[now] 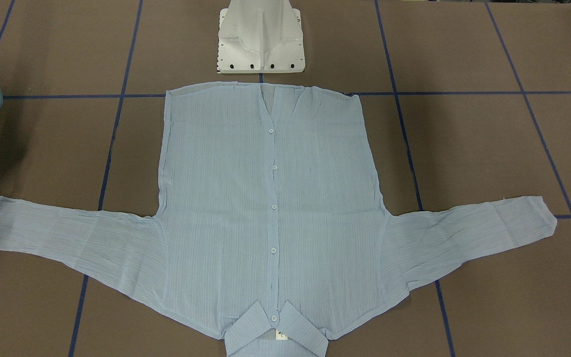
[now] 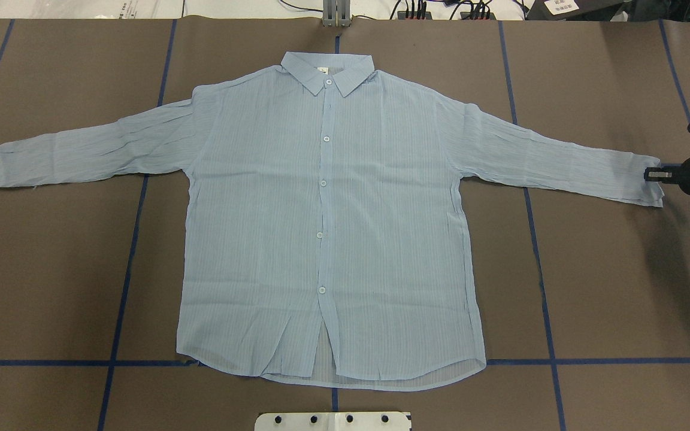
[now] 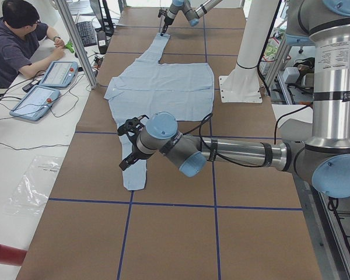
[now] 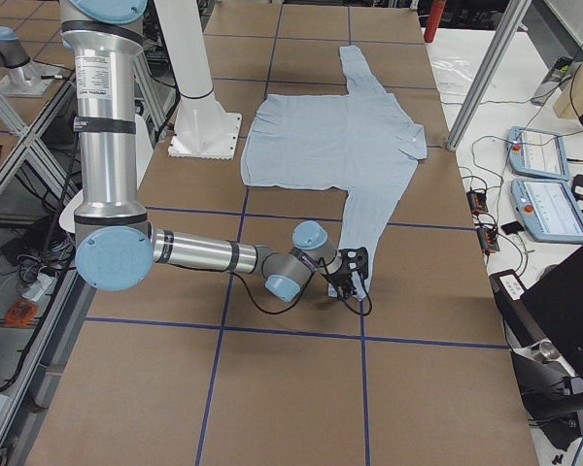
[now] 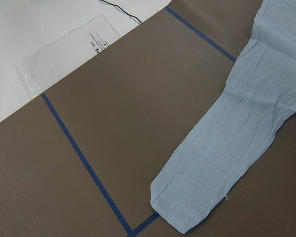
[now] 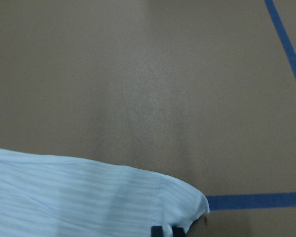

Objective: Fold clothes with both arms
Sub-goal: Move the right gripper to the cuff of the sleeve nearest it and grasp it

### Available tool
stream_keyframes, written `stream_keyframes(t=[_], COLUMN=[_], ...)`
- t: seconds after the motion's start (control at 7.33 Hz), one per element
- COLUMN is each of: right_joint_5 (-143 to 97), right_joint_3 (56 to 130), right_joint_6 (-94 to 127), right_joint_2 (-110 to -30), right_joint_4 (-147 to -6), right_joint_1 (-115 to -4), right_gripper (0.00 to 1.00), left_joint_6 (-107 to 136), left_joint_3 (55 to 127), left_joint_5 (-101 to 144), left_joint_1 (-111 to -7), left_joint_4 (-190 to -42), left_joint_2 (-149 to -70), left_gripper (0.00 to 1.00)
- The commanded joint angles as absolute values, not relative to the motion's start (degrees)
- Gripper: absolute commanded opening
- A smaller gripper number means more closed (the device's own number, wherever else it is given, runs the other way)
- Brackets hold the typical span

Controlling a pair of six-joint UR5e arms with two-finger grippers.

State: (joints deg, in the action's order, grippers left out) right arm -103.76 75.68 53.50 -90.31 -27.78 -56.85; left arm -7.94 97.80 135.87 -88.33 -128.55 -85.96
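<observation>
I see the shirt (image 2: 327, 227) flat and buttoned. My right gripper (image 2: 650, 175) pinches its right cuff (image 2: 651, 193), jaws nearly together. My left gripper (image 3: 127, 156) hangs over the left sleeve (image 3: 135, 176); I cannot tell how far it is open.

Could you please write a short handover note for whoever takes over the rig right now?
The right gripper is at the right cuff, fingertips at its edge; a grip cannot be confirmed.
The left gripper is raised near the left cuff, clear of the cloth; open or shut cannot be told.
The shirt lies flat on the table, buttoned, front up, sleeves spread, collar away from the robot.
Done: spreading. No fold yet.
Left: every fold, probably the sleeves first.
</observation>
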Motion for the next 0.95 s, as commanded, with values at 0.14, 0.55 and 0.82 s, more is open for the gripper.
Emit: stream_keyframes(t=[0.14,0.55,0.82], right_joint_5=[-105.4,-104.9,-104.2], right_joint_3=[81.4,89.7,88.8], right_joint_6=[53.4,54.0,56.1], right_joint_2=[-90.4,-84.6,-73.9], right_joint_4=[-29.1,-28.2,-28.7], right_joint_1=[-57.0,-56.9,-51.9], right_gripper=[0.00,0.00,0.00], left_joint_6=[-8.0,-8.0,-7.9], left_joint_3=[97.7,97.7,97.7], left_joint_5=[135.9,135.9,135.9], left_joint_1=[-88.3,-88.3,-88.3], left_joint_4=[-128.8,-128.7,-128.7], left_joint_2=[-86.0,-85.9,-85.9], left_gripper=[1.00,1.00,1.00])
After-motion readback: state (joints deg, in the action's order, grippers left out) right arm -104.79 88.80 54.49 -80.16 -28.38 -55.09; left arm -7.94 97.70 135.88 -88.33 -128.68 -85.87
